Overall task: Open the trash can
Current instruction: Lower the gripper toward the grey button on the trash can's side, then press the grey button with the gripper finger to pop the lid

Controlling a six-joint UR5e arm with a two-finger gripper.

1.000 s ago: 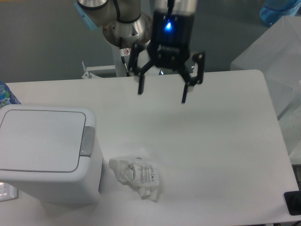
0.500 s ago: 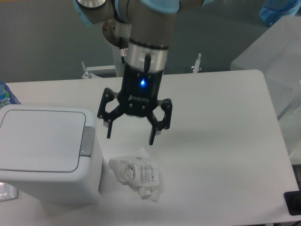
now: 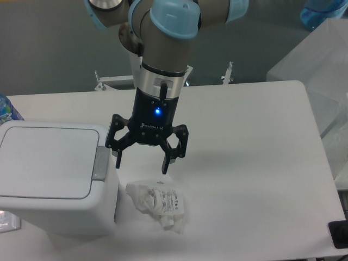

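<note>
Black two-finger claw hangs with its fingers spread wide apart, holding nothing, just right of the small boxy white plastic trash can at the table's left front. Its left fingertip sits close beside the grey push-button tab on the closed flat lid. Below the claw lies a crumpled white paper wad on the white table.

Soft, even light falls from overhead and washes the white surface pale and slightly bluish. Shadows are faint, only a dim smudge beside the trash can. The whole view looks a bit soft and grainy, and the backdrop stays dull grey.
</note>
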